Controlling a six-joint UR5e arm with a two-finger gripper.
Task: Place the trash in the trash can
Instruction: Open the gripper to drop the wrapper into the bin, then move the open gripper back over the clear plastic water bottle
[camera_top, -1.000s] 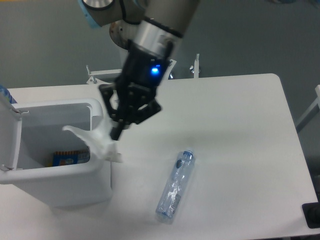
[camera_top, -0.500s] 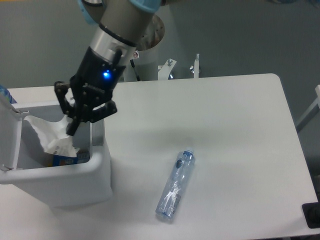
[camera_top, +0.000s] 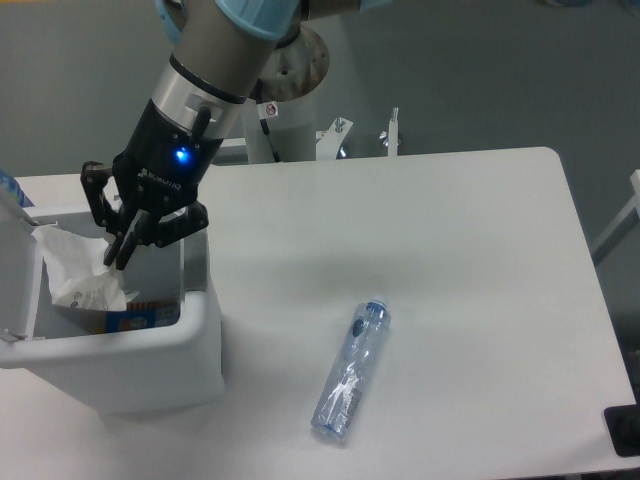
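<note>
Nearest, at about 5 o'clock on the white table (camera_top: 480, 250), the clear plastic water bottle with blue cap (camera_top: 350, 371) lies untouched; it is the half left to do. At 9 o'clock, over the open white rectangular plastic trash can (camera_top: 130, 355), the black two-finger gripper (camera_top: 112, 258) pinches the crumpled white wrapper (camera_top: 75, 272), which hangs inside the rim, seemingly not yet released

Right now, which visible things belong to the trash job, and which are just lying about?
Job:
- wrapper, held by the tool over the bin opening
- water bottle, lying on the table
- trash can, lid open

Lying about:
- blue and orange packet already inside the can
</note>
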